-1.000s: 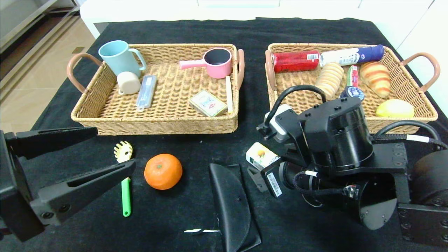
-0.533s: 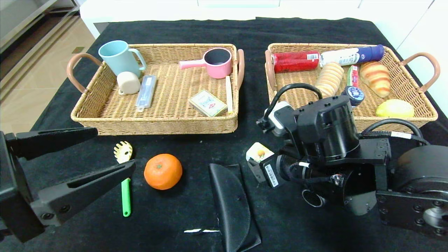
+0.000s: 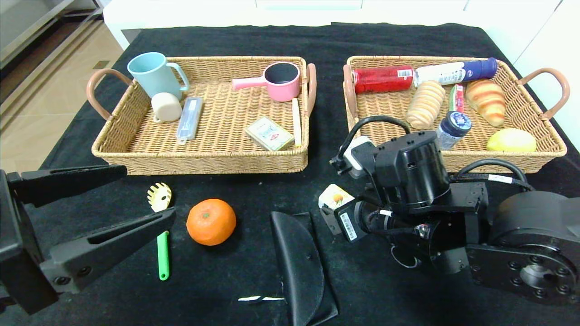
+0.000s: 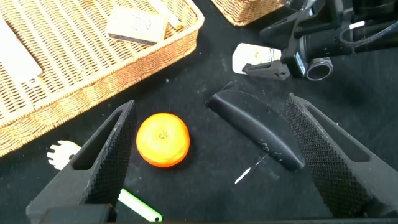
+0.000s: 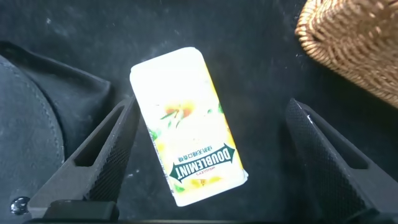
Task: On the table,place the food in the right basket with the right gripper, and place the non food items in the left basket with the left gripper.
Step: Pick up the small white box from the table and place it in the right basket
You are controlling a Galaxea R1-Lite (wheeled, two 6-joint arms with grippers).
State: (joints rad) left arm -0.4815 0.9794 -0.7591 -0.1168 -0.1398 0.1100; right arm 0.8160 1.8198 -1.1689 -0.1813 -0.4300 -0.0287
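My right gripper is open and hangs low over the small white carton, which lies between its jaws on the black table in front of the right basket. The arm hides part of the carton in the head view. My left gripper is open and empty at the near left, above the pasta fork. The orange and the black half-round case lie on the cloth between the arms. The green-white packet lies in the right basket. The black tube is out of view.
The left basket holds a blue mug, a cream cup, a clear case, a pink pot and a card box. The right basket holds a red can, a white-blue bottle, breads, a lemon and a blue-lidded jar.
My right arm has swung left and drawn back from the right basket, uncovering the blue-lidded jar and covering more of the carton. The left arm has not moved.
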